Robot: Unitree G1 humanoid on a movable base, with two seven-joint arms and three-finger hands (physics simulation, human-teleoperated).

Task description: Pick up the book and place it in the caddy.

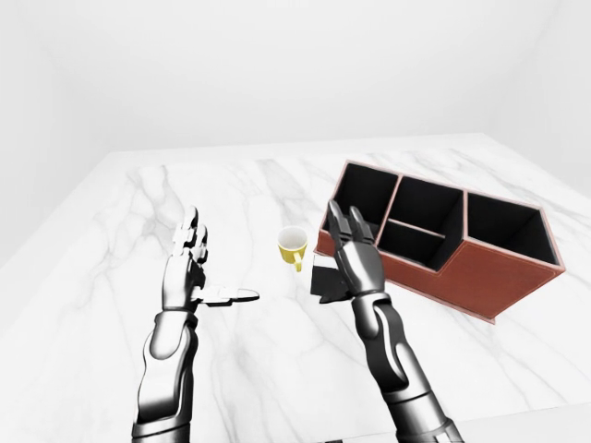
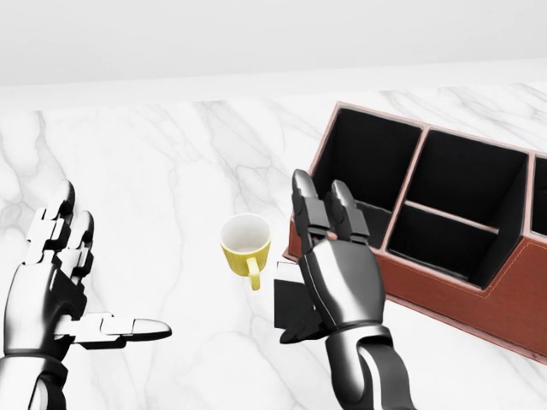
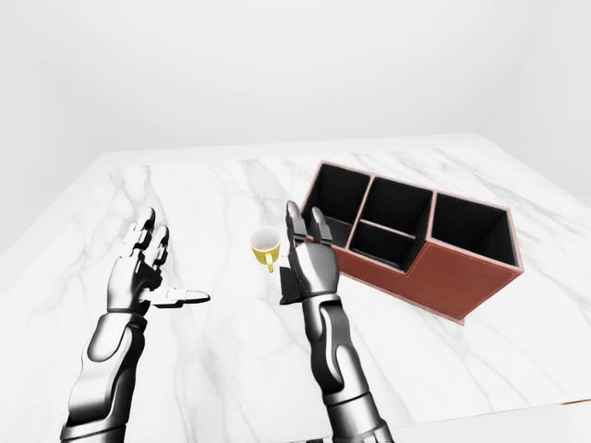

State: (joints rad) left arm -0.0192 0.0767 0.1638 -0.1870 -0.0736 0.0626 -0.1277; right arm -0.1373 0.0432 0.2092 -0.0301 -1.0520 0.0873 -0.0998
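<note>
Book (image 2: 289,305) lies on our marble surface (image 2: 154,171) between the yellow cup (image 2: 246,244) and the brown caddy (image 2: 504,295); our right hand (image 2: 335,272) hovers over it, fingers spread, gripping nothing, while our left hand (image 2: 60,282) hangs open, well apart

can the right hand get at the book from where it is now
Probably yes: the right hand hangs open right over the book, nothing between them. The mug stands clear to the head view's left.

mug (image 2: 245,243) set left of caddy (image 2: 479,282) on table (image 2: 171,171) | book (image 2: 289,305) placed below mug, largely hidden behind right hand (image 2: 338,278) | left hand (image 2: 64,282) held far left
</note>
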